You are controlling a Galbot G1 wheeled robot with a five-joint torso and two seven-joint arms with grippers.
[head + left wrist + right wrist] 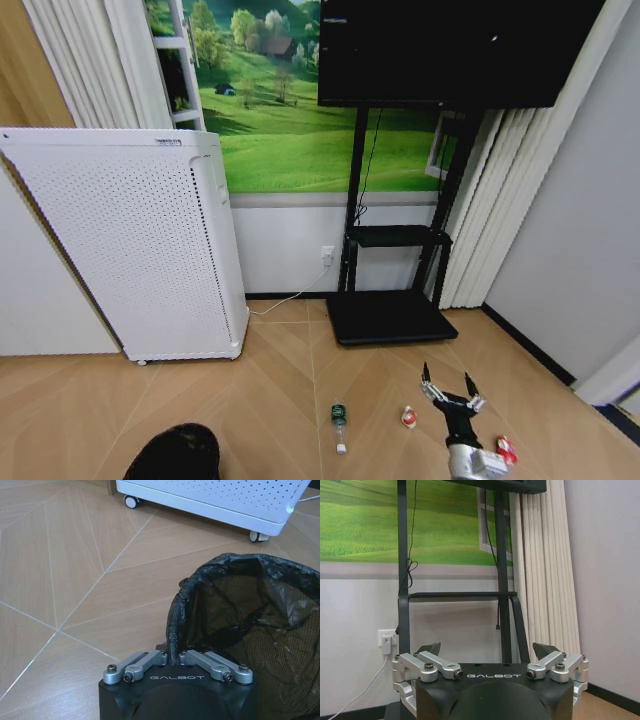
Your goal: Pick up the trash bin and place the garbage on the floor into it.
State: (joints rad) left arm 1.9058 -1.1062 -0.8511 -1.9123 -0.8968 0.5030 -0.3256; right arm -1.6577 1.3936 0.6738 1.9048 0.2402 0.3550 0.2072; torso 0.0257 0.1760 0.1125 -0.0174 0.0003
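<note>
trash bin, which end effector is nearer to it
Left. The left end effector is shut on the trash bin rim. The right end effector hangs open, well off to the bin's right.

Ahead of you a black TV stand [390, 300] carries a dark screen [450, 50] against a wall with a green meadow mural [290, 130]. A white perforated appliance [140, 250] on castors stands left of it. Pale pleated curtains [490, 220] hang on the right. A wall socket [327, 255] feeds a white cable.

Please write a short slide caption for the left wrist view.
Left gripper shut on the trash bin rim, above the floor.
</note>
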